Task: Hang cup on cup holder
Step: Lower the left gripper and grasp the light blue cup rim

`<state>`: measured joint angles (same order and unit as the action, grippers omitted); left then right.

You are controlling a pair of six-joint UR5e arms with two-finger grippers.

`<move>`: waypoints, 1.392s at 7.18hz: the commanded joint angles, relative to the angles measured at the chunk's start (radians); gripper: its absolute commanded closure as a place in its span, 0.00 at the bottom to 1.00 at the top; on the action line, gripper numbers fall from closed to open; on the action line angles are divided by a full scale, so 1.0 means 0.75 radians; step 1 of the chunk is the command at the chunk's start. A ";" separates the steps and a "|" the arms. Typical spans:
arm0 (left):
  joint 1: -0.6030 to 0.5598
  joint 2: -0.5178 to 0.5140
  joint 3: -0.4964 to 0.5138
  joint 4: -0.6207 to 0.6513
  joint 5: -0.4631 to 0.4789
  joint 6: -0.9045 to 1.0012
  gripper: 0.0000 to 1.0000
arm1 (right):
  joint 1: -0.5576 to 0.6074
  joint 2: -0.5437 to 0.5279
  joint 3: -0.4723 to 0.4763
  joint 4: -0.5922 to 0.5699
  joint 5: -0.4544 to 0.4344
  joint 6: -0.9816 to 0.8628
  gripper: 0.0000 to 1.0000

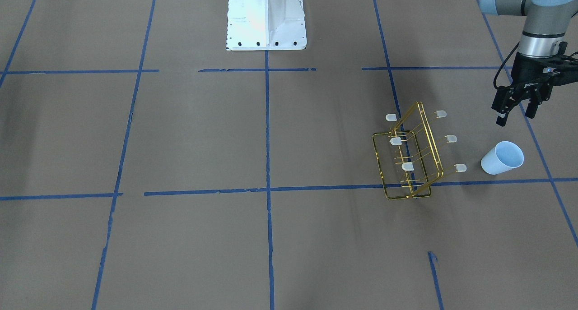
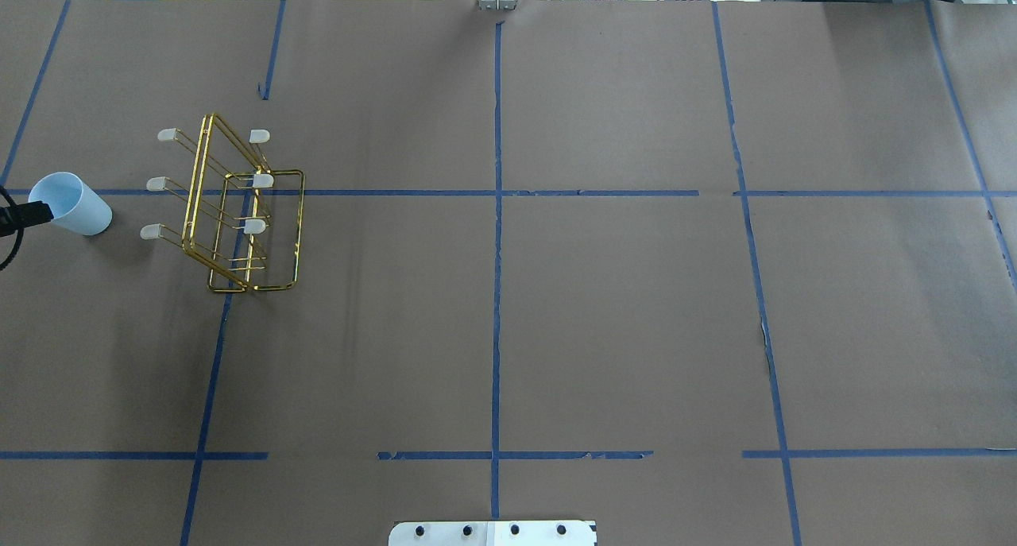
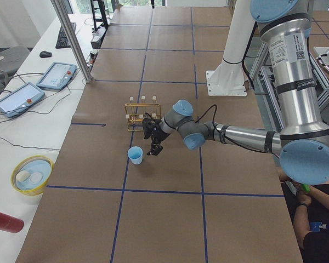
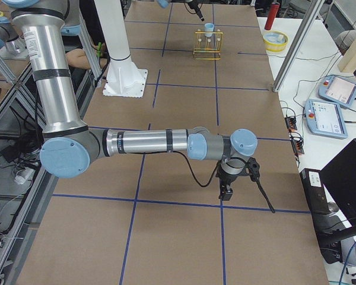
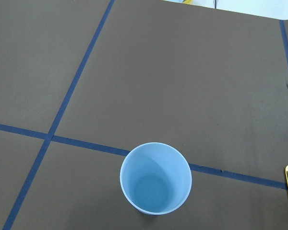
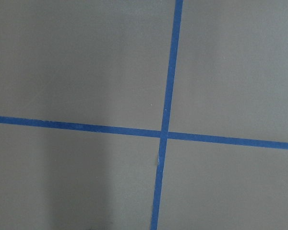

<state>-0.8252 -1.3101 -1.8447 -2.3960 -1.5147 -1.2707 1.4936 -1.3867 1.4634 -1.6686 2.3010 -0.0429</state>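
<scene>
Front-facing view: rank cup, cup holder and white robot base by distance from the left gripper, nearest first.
1. cup: at the view's right, just below the left gripper.
2. cup holder: beside the cup, toward the view's middle.
3. white robot base: top centre of the view.

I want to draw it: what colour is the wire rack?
The rack is gold, with whitish prong caps; front-facing view shows it best.
</scene>
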 commanded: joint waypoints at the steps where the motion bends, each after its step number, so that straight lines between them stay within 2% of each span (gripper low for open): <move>1: 0.128 -0.049 0.109 0.000 0.225 -0.164 0.00 | 0.001 0.000 0.000 -0.001 0.000 0.000 0.00; 2: 0.169 -0.065 0.116 0.000 0.337 -0.224 0.00 | 0.001 0.000 0.000 0.001 0.000 0.000 0.00; 4: 0.200 -0.078 0.120 0.002 0.400 -0.230 0.00 | -0.001 0.000 0.000 0.002 0.000 0.000 0.00; 6: 0.245 -0.122 0.183 0.000 0.548 -0.236 0.00 | 0.001 0.000 0.000 -0.001 0.000 0.000 0.00; 9: 0.274 -0.168 0.263 0.000 0.600 -0.259 0.00 | -0.001 0.000 0.000 -0.001 0.000 0.000 0.00; 10: 0.282 -0.170 0.295 0.000 0.655 -0.277 0.00 | 0.001 0.000 0.000 0.001 0.000 0.000 0.00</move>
<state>-0.6208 -1.4321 -1.6490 -2.3961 -1.0594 -1.4661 1.4933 -1.3867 1.4634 -1.6681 2.3010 -0.0429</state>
